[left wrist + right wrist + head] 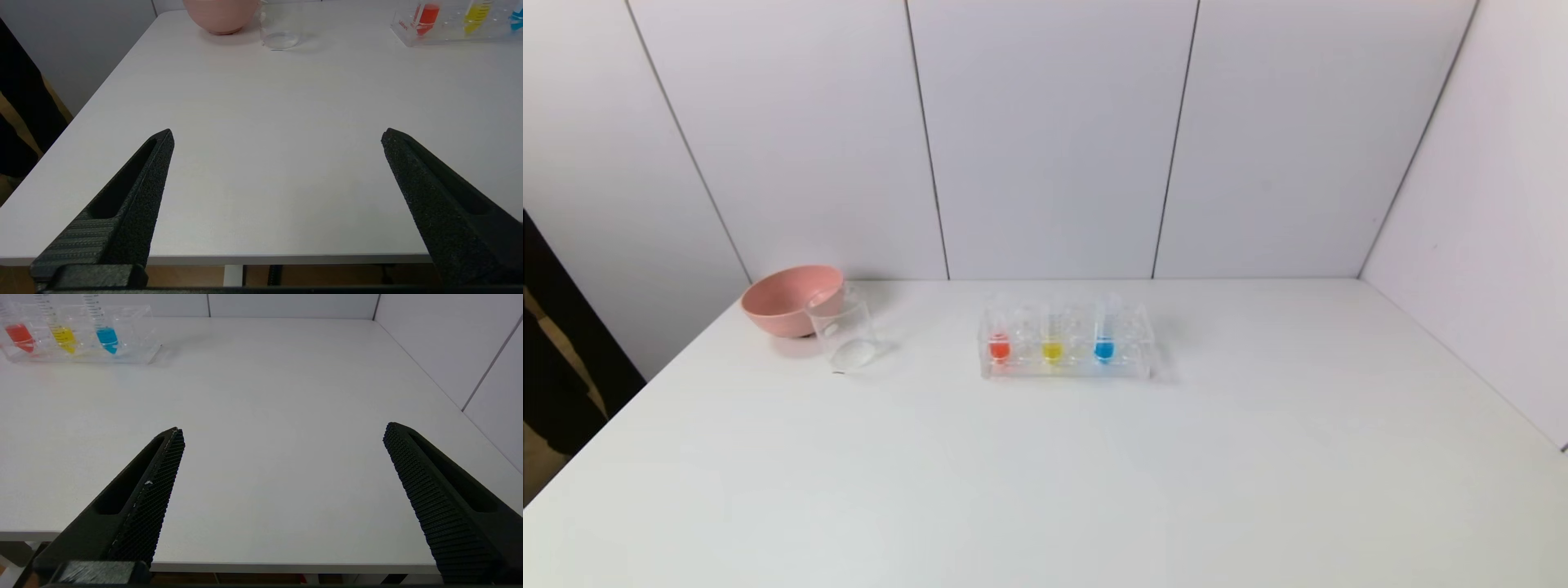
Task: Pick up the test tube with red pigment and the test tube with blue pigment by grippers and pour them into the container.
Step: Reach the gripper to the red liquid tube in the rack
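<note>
The tube with red liquid stands upright at the left end of the clear rack, and the tube with blue liquid stands upright toward the rack's right side, with a tube of yellow liquid between them. The rack sits near the middle of the white table, toward the back wall. The small glass beaker stands well to the left of the rack, just in front of a pink bowl and overlapping its rim from my head's view. My left claw hangs over the near edge of the table on the left side, its two black fingers spread wide apart with nothing between them. My right claw hangs over the near edge on the right side, likewise spread wide and holding nothing, well apart from the rack.
</note>
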